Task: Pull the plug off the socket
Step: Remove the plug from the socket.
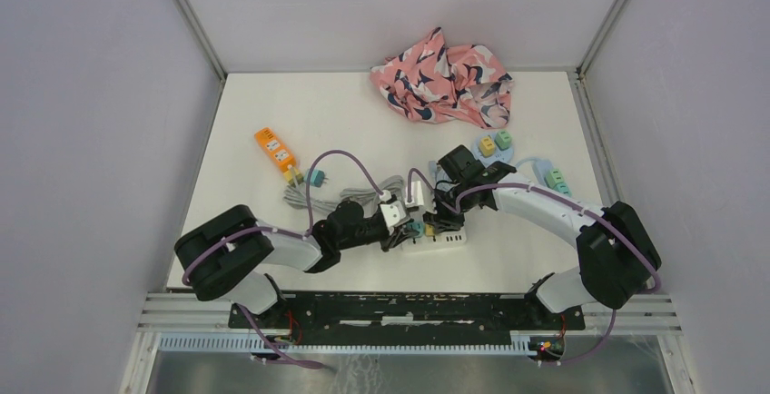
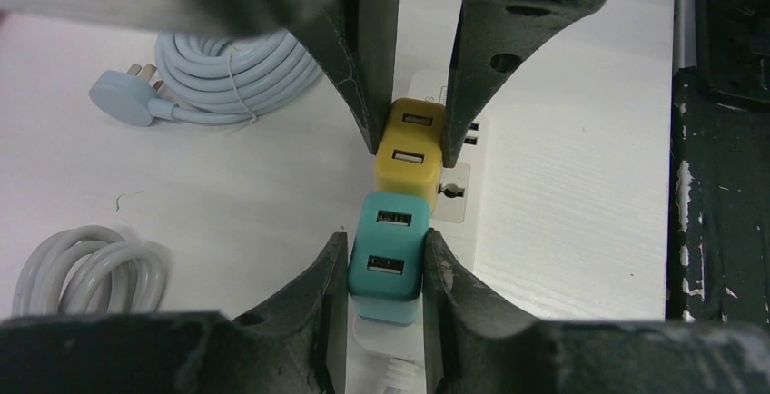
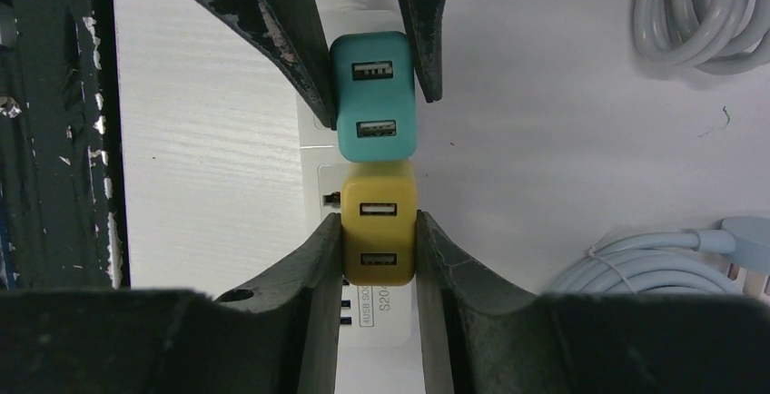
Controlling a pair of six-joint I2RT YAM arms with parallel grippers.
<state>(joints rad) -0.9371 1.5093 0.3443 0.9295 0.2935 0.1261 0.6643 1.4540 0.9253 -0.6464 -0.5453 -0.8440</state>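
Observation:
A white socket strip (image 1: 447, 242) lies on the table near the front edge, with a teal plug (image 2: 389, 258) and a yellow plug (image 2: 410, 153) seated side by side in it. My left gripper (image 2: 386, 267) is shut on the teal plug, one finger against each side. My right gripper (image 3: 379, 249) is shut on the yellow plug (image 3: 379, 231) in the same way, coming from the opposite side. In the right wrist view the teal plug (image 3: 375, 94) sits just beyond the yellow one, between the left gripper's fingers. Both plugs stand upright against the strip (image 3: 381, 321).
Coiled grey cables (image 1: 363, 196) lie just left of the strip, with a pale blue coil (image 2: 236, 67) close to it. An orange device (image 1: 275, 149) sits further left. A pink cloth (image 1: 445, 76) is at the back. More coloured plugs (image 1: 495, 144) lie at the back right.

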